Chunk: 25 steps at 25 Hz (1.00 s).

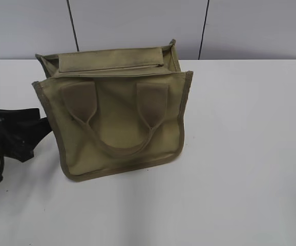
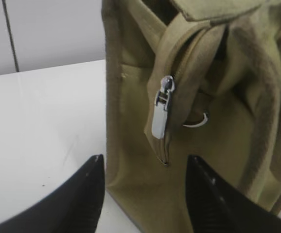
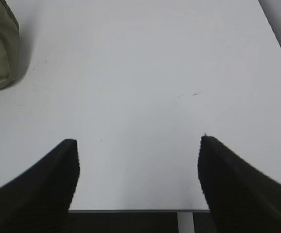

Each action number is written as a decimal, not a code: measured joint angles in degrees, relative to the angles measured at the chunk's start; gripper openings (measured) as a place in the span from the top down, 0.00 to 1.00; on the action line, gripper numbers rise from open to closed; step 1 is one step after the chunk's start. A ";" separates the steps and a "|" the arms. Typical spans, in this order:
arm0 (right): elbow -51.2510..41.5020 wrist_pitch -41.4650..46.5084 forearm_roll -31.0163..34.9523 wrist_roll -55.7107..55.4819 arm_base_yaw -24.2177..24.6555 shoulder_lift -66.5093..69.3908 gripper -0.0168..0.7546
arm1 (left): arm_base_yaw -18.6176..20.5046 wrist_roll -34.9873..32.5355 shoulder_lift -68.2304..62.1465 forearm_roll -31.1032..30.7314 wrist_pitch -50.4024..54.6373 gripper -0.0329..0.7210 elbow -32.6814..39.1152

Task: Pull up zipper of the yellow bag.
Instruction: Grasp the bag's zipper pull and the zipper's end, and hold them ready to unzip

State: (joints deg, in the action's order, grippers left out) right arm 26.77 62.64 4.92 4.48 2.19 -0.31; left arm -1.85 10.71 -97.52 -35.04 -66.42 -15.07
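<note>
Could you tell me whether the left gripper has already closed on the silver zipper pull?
No, in the left wrist view the left gripper is open, its fingers apart below the silver pull, which hangs free against the yellow bag.

One yellow bag (image 1: 120,113) stands on the one white bench (image 1: 240,179). It has one zipper (image 2: 172,104) with a single silver pull (image 2: 161,109). One looped handle (image 1: 118,128) shows on its near face. Two grippers are in view, left (image 2: 143,194) and right (image 3: 138,179).
</note>
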 joint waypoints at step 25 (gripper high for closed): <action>0.00 0.00 0.00 0.00 0.00 0.00 0.22 | 0.00 0.22 -19.80 -12.00 -2.89 0.58 -17.55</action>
State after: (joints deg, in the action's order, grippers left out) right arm 26.77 62.64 4.92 4.48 2.19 -0.31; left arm -1.85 10.93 -117.32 -47.04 -69.31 -32.61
